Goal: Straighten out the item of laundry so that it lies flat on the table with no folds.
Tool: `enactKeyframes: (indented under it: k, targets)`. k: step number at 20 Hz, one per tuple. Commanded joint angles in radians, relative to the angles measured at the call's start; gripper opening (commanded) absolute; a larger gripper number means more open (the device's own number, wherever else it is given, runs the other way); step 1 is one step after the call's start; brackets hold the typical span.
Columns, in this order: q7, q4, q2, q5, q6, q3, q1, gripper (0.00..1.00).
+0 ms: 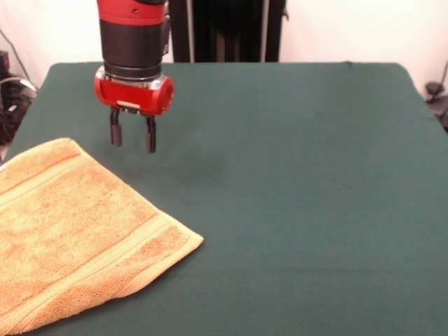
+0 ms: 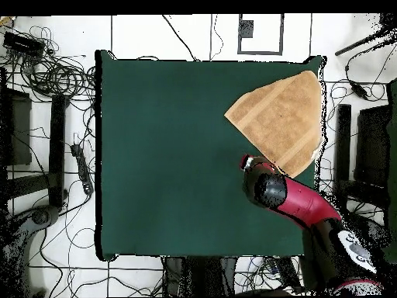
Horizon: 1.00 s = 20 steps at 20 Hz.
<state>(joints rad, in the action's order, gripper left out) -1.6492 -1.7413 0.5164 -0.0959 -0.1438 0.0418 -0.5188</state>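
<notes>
The orange-tan towel lies at the near left of the dark green table in the front view, running off the picture's left and bottom edges. It looks folded over, with a ribbed band near its right edge and one corner pointing right. In the overhead view the towel sits at the table's top right corner. My gripper hangs above the table just beyond the towel's far corner, fingers apart and empty. In the overhead view the gripper is mostly hidden under the arm.
Cables and dark equipment lie on the floor to the left of the table in the overhead view. More equipment stands past the table edge next to the towel. The robot's black pedestal stands at the table's far side.
</notes>
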Motion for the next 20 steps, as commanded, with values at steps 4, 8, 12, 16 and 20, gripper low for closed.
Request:
enactKeyframes:
  k: [4, 8, 12, 16, 20]
  targets:
    - [0.19, 0.19, -0.071, -0.082, -0.508, 0.109, -0.051, 1.0]
    - [0.159, 0.196, -0.064, -0.119, -0.531, 0.127, -0.056, 1.0]
    - [0.117, -0.034, 0.119, -0.119, -0.525, 0.145, -0.114, 1.0]
    - [0.196, -0.336, 0.401, -0.099, -0.508, 0.183, -0.24, 1.0]
    - [0.237, -0.507, 0.55, -0.057, -0.495, 0.24, -0.364, 1.0]
